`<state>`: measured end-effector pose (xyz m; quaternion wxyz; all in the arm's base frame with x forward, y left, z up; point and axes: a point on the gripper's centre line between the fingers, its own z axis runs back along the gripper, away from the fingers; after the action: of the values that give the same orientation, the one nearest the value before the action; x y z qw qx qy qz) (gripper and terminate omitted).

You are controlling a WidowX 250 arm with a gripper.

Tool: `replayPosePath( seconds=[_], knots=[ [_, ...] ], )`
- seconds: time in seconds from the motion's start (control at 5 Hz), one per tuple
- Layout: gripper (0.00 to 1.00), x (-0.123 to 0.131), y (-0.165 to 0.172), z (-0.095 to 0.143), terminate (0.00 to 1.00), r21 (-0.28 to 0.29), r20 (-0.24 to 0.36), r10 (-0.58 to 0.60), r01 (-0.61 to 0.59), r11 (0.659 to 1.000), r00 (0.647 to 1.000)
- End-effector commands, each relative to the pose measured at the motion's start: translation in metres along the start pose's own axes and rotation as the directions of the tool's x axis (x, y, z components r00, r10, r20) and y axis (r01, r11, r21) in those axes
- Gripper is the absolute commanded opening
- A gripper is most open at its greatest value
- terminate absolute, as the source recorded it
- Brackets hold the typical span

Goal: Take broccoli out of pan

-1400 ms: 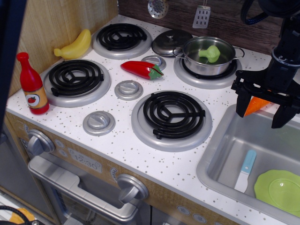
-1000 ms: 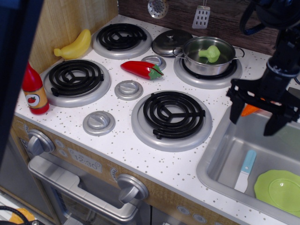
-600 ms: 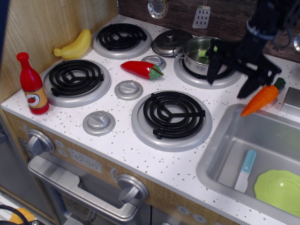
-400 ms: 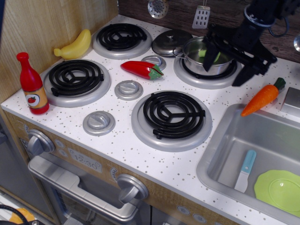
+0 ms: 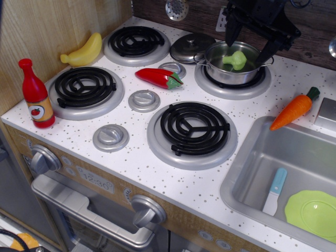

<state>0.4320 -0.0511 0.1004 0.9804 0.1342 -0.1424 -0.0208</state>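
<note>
The broccoli (image 5: 236,59) lies on its side inside the pan (image 5: 233,64), on the far right burner, head toward the right and stem toward the left. The gripper (image 5: 245,46) hangs just above the pan with its two dark fingers spread apart, one over the left rim and one over the right rim, holding nothing. Judgement: the step in hand is the descent and grasp; it is done well by lowering straight down with both fingers inside the pan walls, bracketing the lumpy head rather than the thin stem, closing only once level with it, then lifting clear of the rim. A finger catching the rim would shift the pan toward the lid (image 5: 191,47) just beside it on the left. The gripper's upper body is cut off by the top edge, and how far the fingertips stand above the broccoli cannot be made out.
</note>
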Motion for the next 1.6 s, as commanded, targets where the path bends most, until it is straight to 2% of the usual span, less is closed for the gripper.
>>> replayPosePath(
  seconds=[0.0,0.2,0.6,0.8,1.0,1.2,1.4],
  knots=[
    [1.00,0.031,0.012,0.006,0.00,-0.021,0.120,0.002,0.000,1.000,0.993],
    [1.00,0.038,0.012,-0.012,0.00,-0.049,0.168,-0.014,0.022,0.999,0.986],
    [1.00,0.048,0.020,-0.039,0.00,-0.053,0.236,-0.031,0.044,0.998,0.971],
    [1.00,0.051,0.022,-0.049,0.00,-0.091,0.247,-0.036,0.060,0.994,0.968],
    [1.00,0.053,0.021,-0.058,0.00,-0.098,0.260,-0.039,0.067,0.993,0.965],
    [1.00,0.055,0.018,-0.071,0.00,-0.143,0.257,-0.001,0.039,0.989,0.966],
    [0.00,0.057,0.015,-0.075,0.00,-0.170,0.245,0.020,0.022,0.985,0.969]
  ],
)
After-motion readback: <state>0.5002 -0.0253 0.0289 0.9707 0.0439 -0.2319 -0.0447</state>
